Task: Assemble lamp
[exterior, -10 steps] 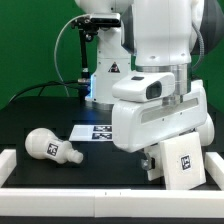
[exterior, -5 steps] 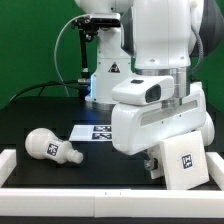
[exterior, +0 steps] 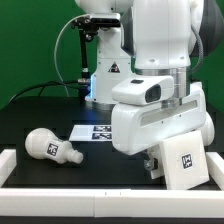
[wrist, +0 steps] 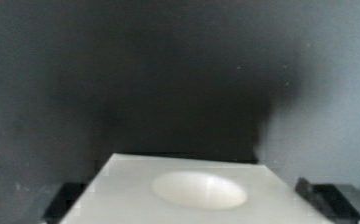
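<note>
While the gripper (wrist: 193,187) is straddling the lamp base (wrist: 173,168) (clamped or not: cannot tell), you are seeing the bulb (exterior: 50,146) lying lower-left, exterior view.

A black bench (exterior: 40,112) fills the scene, and in the wrist view it shows as a plain dark surface (wrist: 159,70). A low white wall (exterior: 70,192) runs along its near edge and turns a corner at the exterior view's left. The marker board (exterior: 92,131) lies flat near the middle of the bench, its black squares partly hidden. Behind stands a green backdrop (exterior: 30,40), with a black cable (exterior: 61,50) looping in front of it.
</note>
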`<action>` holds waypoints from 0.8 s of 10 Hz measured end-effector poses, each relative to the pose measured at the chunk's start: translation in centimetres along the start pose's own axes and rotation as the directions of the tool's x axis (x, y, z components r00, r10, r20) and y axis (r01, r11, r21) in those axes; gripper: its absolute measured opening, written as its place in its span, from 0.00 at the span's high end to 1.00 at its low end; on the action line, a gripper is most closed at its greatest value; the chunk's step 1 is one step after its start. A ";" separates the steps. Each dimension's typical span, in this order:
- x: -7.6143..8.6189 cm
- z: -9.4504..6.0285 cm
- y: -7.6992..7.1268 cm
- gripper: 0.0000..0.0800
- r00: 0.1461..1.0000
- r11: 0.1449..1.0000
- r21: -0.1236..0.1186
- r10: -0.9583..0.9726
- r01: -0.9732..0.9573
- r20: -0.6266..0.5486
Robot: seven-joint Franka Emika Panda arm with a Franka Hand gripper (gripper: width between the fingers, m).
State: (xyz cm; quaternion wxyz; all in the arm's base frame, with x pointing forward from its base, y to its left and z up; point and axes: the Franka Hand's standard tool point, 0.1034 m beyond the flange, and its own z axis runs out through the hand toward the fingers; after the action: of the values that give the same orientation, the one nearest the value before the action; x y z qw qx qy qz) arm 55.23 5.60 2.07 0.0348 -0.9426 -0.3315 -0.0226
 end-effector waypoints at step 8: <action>1.6 -3.1 -0.2 0.34 0.932 0.925 -0.115 -0.357 0.362 0.056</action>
State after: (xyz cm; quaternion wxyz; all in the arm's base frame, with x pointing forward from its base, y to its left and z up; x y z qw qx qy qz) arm 56.28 6.51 5.26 -0.0341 -0.8664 -0.4971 -0.0330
